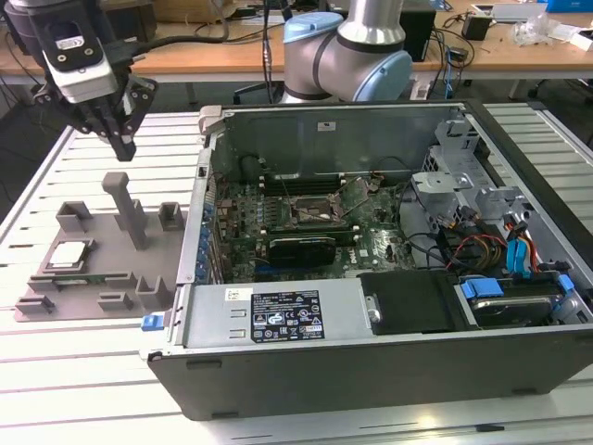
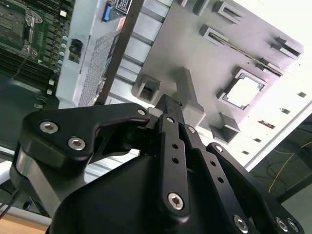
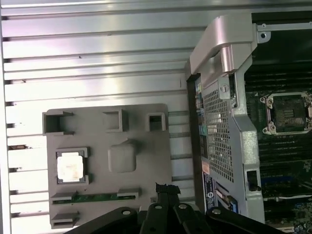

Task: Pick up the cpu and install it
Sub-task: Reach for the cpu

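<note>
Hand (image 1: pixel 123 146) is hovering over the grey tray (image 1: pixel 107 248) on the table (image 1: pixel 102 380), fingers closed together, gripping nothing. The cpu (image 1: pixel 69 254) is sitting in its tray pocket (silver top up), beside the open computer case (image 1: pixel 371 375).

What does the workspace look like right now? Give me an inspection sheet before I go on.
Surface: white slatted table, carrying the tray and the open case.
Job's things: cpu lies flat in a tray pocket; socket in the case looks empty.
Clutter: green strip in a tray slot beside the cpu.
Gripper: gripper shut, empty, in the air above the tray, apart from the cpu.
Cables: coloured leads inside the case, at the exterior view's right.
Surroundings: desks with gear behind the table.
</note>
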`<control>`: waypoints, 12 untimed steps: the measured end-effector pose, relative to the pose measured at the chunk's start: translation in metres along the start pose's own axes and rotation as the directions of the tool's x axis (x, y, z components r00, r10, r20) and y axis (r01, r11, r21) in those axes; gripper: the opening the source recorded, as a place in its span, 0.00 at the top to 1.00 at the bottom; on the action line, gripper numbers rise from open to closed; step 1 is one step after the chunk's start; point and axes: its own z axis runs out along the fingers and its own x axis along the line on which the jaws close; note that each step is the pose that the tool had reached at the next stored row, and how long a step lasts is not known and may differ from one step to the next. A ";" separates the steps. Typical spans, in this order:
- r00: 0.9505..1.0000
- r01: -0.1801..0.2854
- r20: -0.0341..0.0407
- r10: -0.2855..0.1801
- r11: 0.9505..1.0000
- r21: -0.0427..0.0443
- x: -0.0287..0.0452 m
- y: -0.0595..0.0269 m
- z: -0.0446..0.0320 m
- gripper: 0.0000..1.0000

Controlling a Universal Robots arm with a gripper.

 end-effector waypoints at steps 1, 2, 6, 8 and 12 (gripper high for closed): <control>1.000 0.000 0.000 0.000 1.000 0.000 0.0023 0.0001 0.0006 0.89; 1.000 0.000 0.000 0.000 1.000 0.000 0.0049 0.0001 0.0013 0.89; 1.000 0.000 0.001 0.000 1.000 0.000 0.0156 0.0004 0.0047 0.89; 1.000 0.000 0.002 0.000 1.000 0.000 0.0215 0.0003 0.0067 0.89; 1.000 0.000 0.003 0.000 1.000 0.000 0.0343 0.0003 0.0111 0.89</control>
